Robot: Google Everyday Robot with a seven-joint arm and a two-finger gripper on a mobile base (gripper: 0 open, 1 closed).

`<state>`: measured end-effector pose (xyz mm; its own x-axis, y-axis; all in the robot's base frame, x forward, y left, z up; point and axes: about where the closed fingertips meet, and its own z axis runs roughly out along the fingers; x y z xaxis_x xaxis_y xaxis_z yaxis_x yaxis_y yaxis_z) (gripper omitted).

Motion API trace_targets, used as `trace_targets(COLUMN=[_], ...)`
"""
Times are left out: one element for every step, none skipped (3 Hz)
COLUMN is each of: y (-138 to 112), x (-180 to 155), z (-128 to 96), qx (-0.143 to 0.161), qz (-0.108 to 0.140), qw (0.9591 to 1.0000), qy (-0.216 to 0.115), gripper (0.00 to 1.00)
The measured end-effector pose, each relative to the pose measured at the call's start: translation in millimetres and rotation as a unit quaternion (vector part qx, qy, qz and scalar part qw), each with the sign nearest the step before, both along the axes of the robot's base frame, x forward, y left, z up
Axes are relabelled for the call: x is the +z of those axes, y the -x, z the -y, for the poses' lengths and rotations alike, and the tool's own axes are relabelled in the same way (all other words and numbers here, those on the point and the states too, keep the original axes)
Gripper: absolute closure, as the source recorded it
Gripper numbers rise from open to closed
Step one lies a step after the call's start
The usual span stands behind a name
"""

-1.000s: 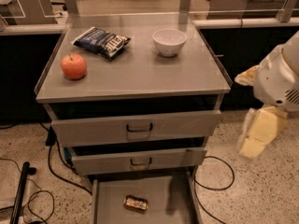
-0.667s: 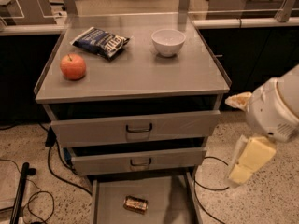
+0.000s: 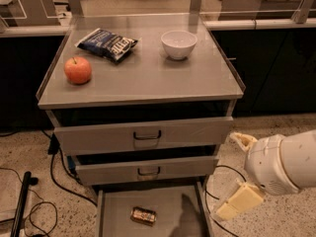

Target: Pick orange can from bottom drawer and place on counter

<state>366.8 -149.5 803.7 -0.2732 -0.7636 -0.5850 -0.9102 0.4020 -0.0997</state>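
The orange can [image 3: 143, 215] lies on its side on the floor of the bottom drawer [image 3: 168, 204], which is pulled open. The counter [image 3: 148, 75] is the grey top of the cabinet above it. My gripper [image 3: 240, 201] hangs low at the right of the cabinet, beside the open drawer's right edge and apart from the can. It holds nothing that I can see. The white rounded arm [image 3: 281, 162] behind it fills the lower right corner.
On the counter stand an orange-red apple [image 3: 78, 70], a dark blue snack bag [image 3: 106, 43] and a white bowl [image 3: 178, 44]. Two grey drawers with loop handles [image 3: 147, 135] sit slightly open above the bottom one. Black cables [image 3: 54, 179] lie on the floor at the left.
My arm and gripper have come down and to the left, closer to the open bottom drawer. The can and the things on the counter have not moved.
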Motion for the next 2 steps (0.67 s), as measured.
trace_targets(y=[-17.2, -17.2], x=[1.1, 1.1], z=[4.3, 4.3], qx=[-0.022, -0.022], qz=[0.03, 0.03], qw=[0.9993, 0.9993], qy=[0.004, 0.004], gripper=[0.0, 0.0])
